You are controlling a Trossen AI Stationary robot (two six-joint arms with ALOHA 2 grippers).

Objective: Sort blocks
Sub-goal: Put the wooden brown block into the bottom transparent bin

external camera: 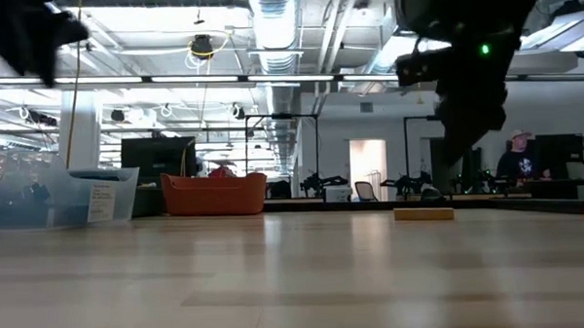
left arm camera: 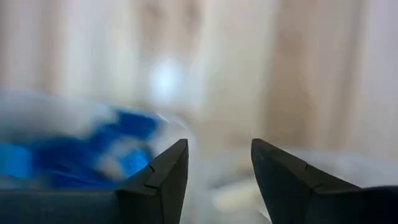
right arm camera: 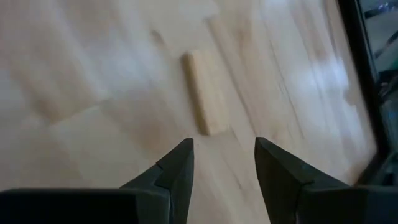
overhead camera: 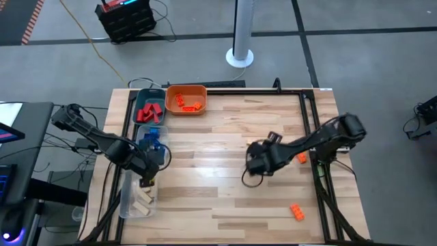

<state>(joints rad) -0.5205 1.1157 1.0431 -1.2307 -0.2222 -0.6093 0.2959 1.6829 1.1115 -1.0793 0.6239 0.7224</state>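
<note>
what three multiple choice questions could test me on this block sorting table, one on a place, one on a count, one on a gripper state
1. Where is the left gripper?
A) above the clear plastic tray of pale wooden blocks
B) above the orange plastic tray
C) at the table's right edge

2. How many small orange plastic blocks lie loose on the wooden table?
A) none
B) two
C) five

3. How is the right gripper?
A) shut on a red block
B) shut on a blue block
C) open and empty

Answers: 1 A, it hangs over that tray at the table's left side. 2 B, one by the right arm, another farther along that side. 3 C, its fingers stand apart, nothing between.
</note>
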